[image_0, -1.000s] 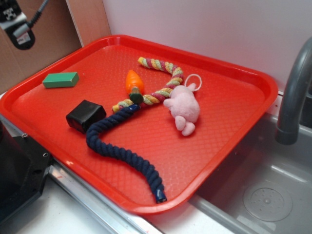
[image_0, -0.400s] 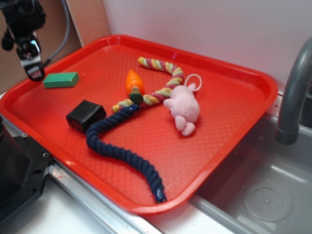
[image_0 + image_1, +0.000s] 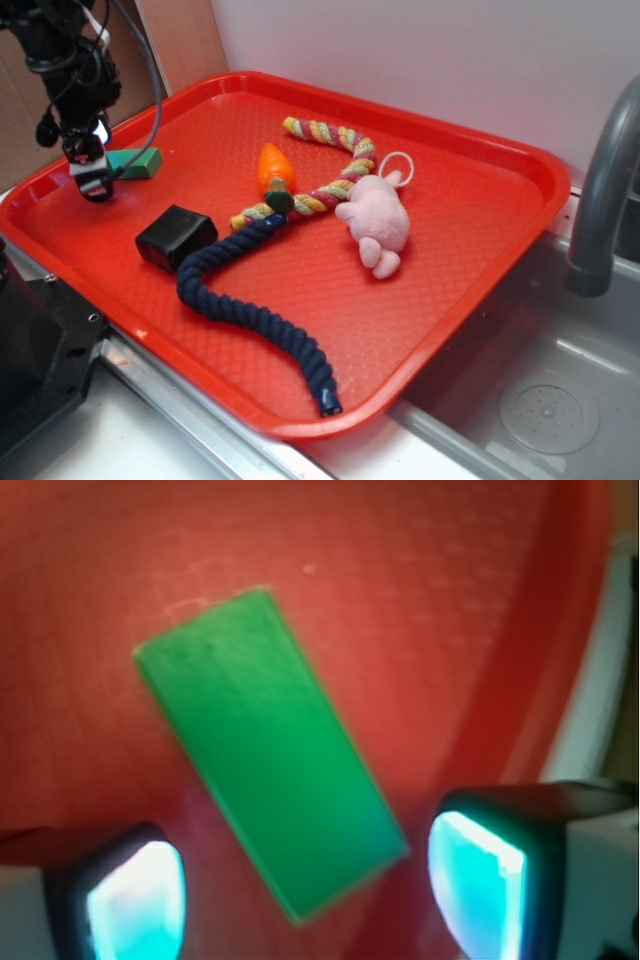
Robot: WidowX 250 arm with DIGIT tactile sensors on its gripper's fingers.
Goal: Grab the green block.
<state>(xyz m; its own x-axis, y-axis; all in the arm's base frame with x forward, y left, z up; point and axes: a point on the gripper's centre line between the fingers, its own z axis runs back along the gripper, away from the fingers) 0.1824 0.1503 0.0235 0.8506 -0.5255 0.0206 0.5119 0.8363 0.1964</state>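
The green block [image 3: 136, 162] lies flat near the far left corner of the red tray [image 3: 470, 190], partly hidden by the arm. My gripper [image 3: 92, 178] hangs over the block's left end, fingers pointing down. In the wrist view the green block [image 3: 268, 748] lies diagonally on the tray, its lower end reaching between the two fingers. My gripper [image 3: 305, 888] is open, with a gap on each side of the block and neither fingertip [image 3: 475, 880] touching it.
A glossy black box [image 3: 176, 238] sits just in front of the block. A dark blue rope [image 3: 255, 305], an orange carrot toy [image 3: 274, 170], a multicoloured rope [image 3: 335, 160] and a pink plush [image 3: 376, 225] lie mid-tray. A sink and grey faucet [image 3: 600, 200] are on the right.
The arm has come in from the upper left and moved down over the green block's left end, now covering part of it. The block and other objects have not moved.
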